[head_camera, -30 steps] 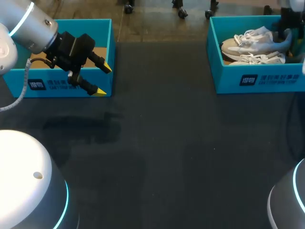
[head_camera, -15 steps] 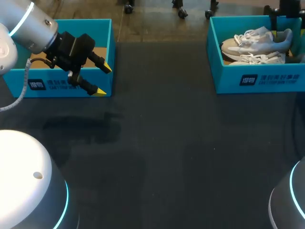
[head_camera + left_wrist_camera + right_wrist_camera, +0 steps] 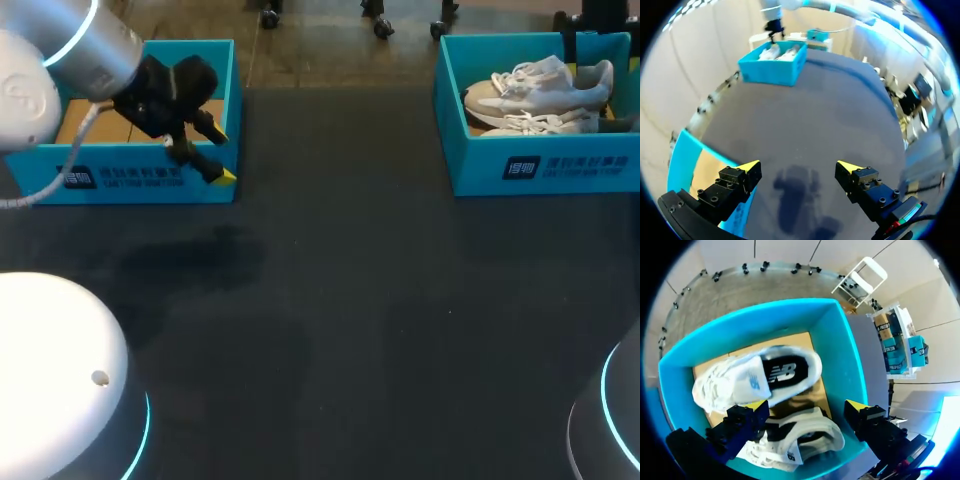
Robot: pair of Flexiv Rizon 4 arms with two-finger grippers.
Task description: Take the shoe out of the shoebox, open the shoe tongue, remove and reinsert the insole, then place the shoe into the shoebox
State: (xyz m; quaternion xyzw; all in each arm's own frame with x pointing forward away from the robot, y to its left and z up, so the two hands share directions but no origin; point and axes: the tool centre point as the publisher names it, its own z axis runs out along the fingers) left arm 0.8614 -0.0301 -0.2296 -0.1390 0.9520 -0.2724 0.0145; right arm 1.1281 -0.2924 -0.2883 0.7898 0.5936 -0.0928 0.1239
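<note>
"Where's the shoe [image 3: 722, 380]?"
"Upright in the shoebox [image 3: 840, 355], just under my right hand [image 3: 806, 406], which is spread wide and holding nothing."
"How will it handle?"
"Light and soft-topped, I'd judge. The stiffer heel collar looks the place to grip."

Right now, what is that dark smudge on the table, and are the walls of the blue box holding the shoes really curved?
Head view: the smudge is the shadow of the left tool on the table. Left wrist view: the same shadow lies just ahead of the open tool. Right wrist view: the shoebox walls only look bowed, bent by the fisheye lens; the head view shows them straight.
</note>
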